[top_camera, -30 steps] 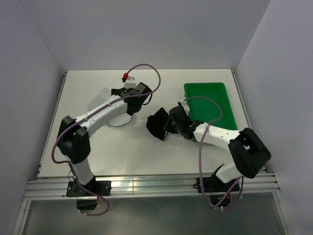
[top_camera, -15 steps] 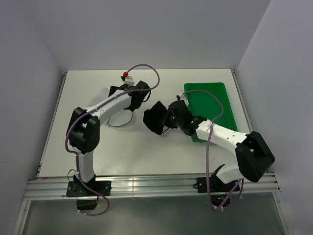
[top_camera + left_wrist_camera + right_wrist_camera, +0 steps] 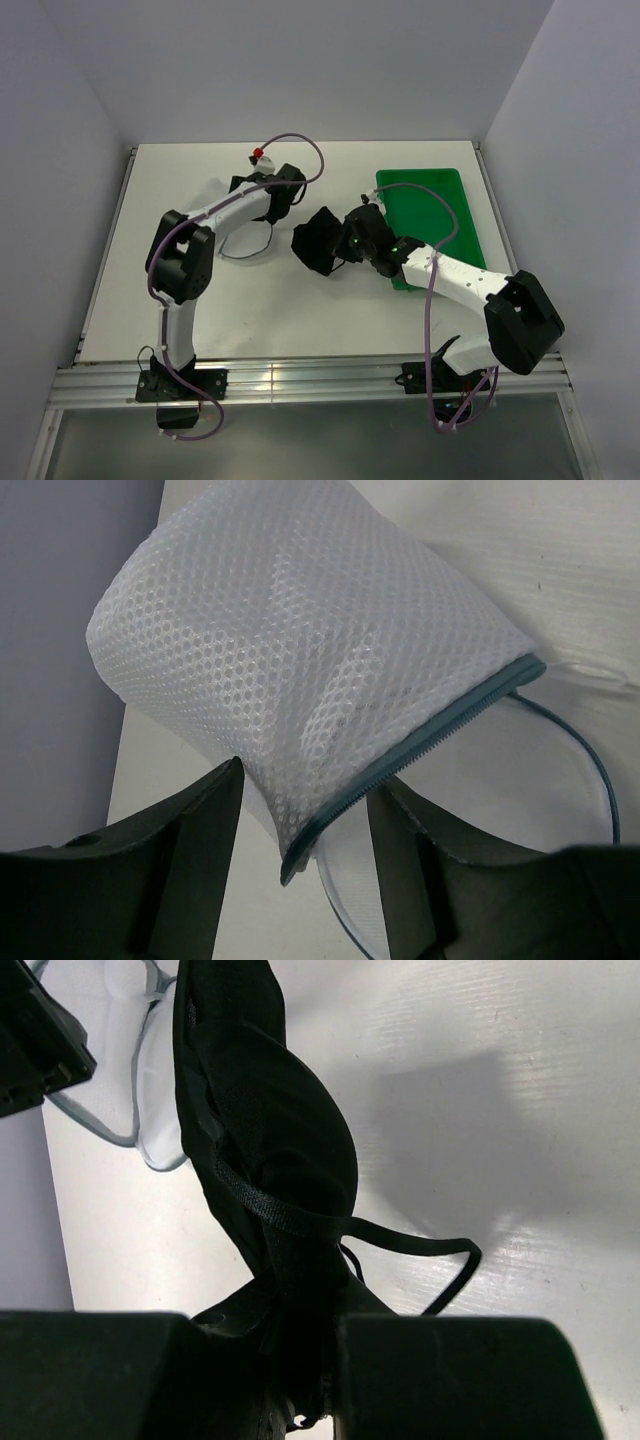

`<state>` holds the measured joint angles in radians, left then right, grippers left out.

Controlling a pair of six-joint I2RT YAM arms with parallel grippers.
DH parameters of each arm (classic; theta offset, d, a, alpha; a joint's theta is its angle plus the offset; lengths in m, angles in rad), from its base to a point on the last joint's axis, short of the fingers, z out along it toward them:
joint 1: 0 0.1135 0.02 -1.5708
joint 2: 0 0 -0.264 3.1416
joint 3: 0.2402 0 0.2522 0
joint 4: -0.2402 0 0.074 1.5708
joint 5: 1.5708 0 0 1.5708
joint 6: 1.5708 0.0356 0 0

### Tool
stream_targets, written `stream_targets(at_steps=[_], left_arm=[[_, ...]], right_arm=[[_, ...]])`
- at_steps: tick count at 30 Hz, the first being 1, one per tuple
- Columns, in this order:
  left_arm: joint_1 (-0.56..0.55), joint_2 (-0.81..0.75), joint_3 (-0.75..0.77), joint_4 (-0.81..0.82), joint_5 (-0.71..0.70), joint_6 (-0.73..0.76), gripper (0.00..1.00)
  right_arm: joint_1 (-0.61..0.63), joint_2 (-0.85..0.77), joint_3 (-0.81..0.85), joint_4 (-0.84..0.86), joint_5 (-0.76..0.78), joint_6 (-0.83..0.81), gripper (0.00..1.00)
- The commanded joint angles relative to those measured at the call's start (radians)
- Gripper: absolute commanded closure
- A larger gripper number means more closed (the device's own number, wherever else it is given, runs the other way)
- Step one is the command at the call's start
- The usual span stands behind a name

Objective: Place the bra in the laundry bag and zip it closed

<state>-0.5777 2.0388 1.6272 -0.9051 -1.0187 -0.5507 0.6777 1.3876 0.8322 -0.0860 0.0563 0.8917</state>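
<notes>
The left gripper [image 3: 310,780] stands wide, its fingers [image 3: 190,860] either side of the laundry bag [image 3: 300,650] at the dark zipper edge, not pinched shut on it; the pale mesh bulges up between them, and the bag sits on the white table [image 3: 500,1110] left of centre; the right gripper [image 3: 300,1345] is clamped narrow on the black bra [image 3: 265,1130], which hangs just beside the bag with a thin strap [image 3: 420,1245] looping loose; the green tray [image 3: 445,190] lies to the right, apart from both.
</notes>
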Motion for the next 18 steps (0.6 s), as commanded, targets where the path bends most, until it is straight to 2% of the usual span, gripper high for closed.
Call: stream_targets(at_steps=[1, 4, 7, 8, 10, 11, 18], left_arm=[[0.021, 0.015, 0.045, 0.037, -0.009, 0.020, 0.42], [0.029, 0.020, 0.043, 0.046, -0.003, 0.024, 0.51], [0.029, 0.021, 0.057, 0.035, 0.006, 0.026, 0.65], [0.030, 0.018, 0.062, 0.034, 0.020, 0.023, 0.76], [0.030, -0.006, 0.056, 0.038, 0.046, 0.023, 0.88], [0.030, -0.031, 0.045, 0.044, 0.083, 0.026, 0.98], [0.030, -0.169, -0.021, 0.077, 0.299, 0.023, 1.00]], right_arm=[[0.006, -0.033, 0.022, 0.029, -0.013, -0.011, 0.97], [0.006, -0.030, 0.031, 0.031, -0.022, -0.017, 0.97], [0.006, -0.024, 0.045, 0.032, -0.033, -0.022, 0.97], [0.006, -0.022, 0.053, 0.031, -0.041, -0.025, 0.97], [0.006, -0.016, 0.076, 0.026, -0.049, -0.033, 0.97], [0.008, -0.009, 0.085, 0.019, -0.050, -0.036, 0.97], [0.057, 0.053, 0.205, -0.014, -0.082, -0.054, 0.97]])
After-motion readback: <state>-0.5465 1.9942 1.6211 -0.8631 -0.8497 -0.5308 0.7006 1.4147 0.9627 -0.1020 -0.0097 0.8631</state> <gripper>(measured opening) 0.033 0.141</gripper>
